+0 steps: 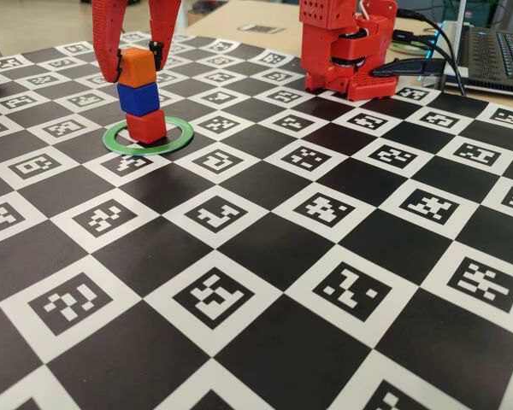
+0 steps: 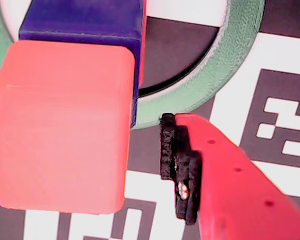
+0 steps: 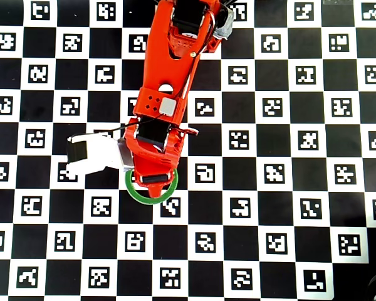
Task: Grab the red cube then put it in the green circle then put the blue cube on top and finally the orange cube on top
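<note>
Red at the bottom, blue in the middle, orange on top: your three cubes stand as one stack inside the green circle [image 1: 148, 137], far left on the checkered board [image 1: 265, 282] in the fixed view. You can see the red cube [image 1: 145, 126] resting on the board within the ring, the blue cube [image 1: 138, 98] on it, and the orange cube [image 1: 137, 67] capping the column, each turned a little against the one below. Your gripper [image 1: 135, 60] hangs over the stack with its fingers apart, one on either side of the orange cube; in the wrist view a clear gap shows between that cube and the black pad [image 2: 177, 167] of the right finger. From overhead the arm [image 3: 169, 81] covers the stack, and only the ring's near arc peeks out. At the far right the arm's base [image 1: 346, 47] stands on the board, with a laptop [image 1: 496, 51] to the right of it
</note>
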`<action>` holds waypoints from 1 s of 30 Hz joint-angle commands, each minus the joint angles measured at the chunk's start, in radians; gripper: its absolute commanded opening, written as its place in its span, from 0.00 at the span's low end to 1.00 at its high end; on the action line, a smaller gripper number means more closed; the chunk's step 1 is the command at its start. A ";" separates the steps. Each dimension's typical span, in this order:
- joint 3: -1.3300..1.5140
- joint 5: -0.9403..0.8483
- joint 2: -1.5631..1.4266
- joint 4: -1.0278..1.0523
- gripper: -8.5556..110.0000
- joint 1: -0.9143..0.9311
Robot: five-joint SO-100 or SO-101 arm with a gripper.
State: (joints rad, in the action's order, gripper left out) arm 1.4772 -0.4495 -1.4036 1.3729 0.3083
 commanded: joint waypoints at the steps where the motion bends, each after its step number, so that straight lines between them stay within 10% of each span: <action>1: -0.026 -0.008 -0.044 0.018 0.37 0.003; 15: 0.014 0.127 -0.353 0.095 0.43 -0.029; 30: 0.781 -0.028 -0.930 -0.408 0.32 -0.087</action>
State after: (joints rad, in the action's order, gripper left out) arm 2.1353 -0.4065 -2.1552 1.0999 0.2270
